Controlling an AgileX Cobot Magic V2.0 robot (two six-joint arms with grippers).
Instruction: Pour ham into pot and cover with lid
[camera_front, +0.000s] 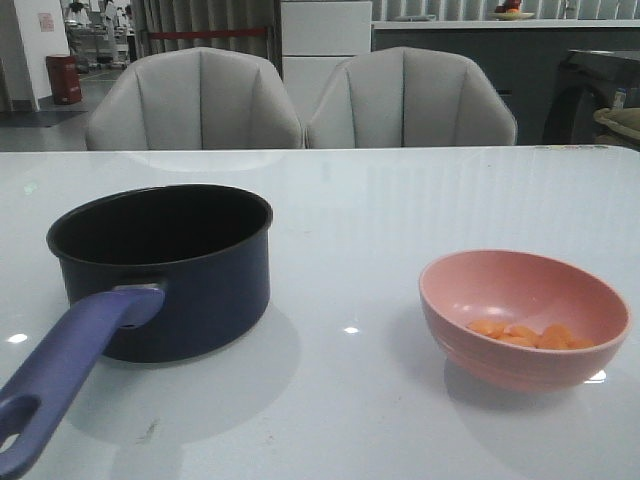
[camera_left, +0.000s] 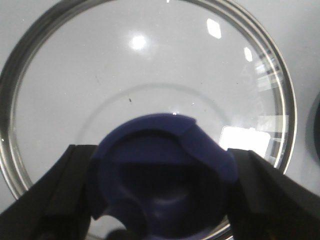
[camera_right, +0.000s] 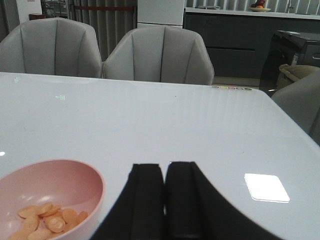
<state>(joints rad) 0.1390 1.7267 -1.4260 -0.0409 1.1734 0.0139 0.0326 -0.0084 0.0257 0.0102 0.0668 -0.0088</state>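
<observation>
The dark navy pot stands at the left of the table, its purple-blue handle pointing to the near left. The ham, orange-pink chunks, lies in a pink bowl at the right. Neither gripper shows in the front view. In the left wrist view the clear-glass lid lies flat on the table. My left gripper is shut on its purple-blue knob, one finger against each side. My right gripper is shut and empty, just right of the bowl and ham.
The white table runs far back to two grey chairs. A dark curved edge, probably the pot, shows beside the lid. The lid is outside the front view.
</observation>
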